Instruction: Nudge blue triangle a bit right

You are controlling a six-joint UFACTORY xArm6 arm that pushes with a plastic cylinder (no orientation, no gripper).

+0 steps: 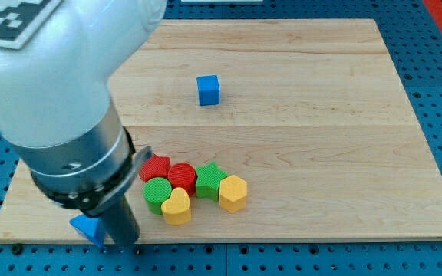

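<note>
The blue triangle (87, 228) lies near the board's bottom left corner, partly hidden under the arm's large body. My dark rod comes down just to the right of it, and my tip (125, 243) sits at the board's bottom edge, close to or touching the triangle's right side. I cannot tell whether they touch.
A cluster sits right of my tip: red star (154, 165), red cylinder (181, 176), green star (209, 179), yellow hexagon (233, 192), green cylinder (156, 192), yellow heart (176, 206). A blue cube (209, 90) stands alone near the top middle of the wooden board (321, 115).
</note>
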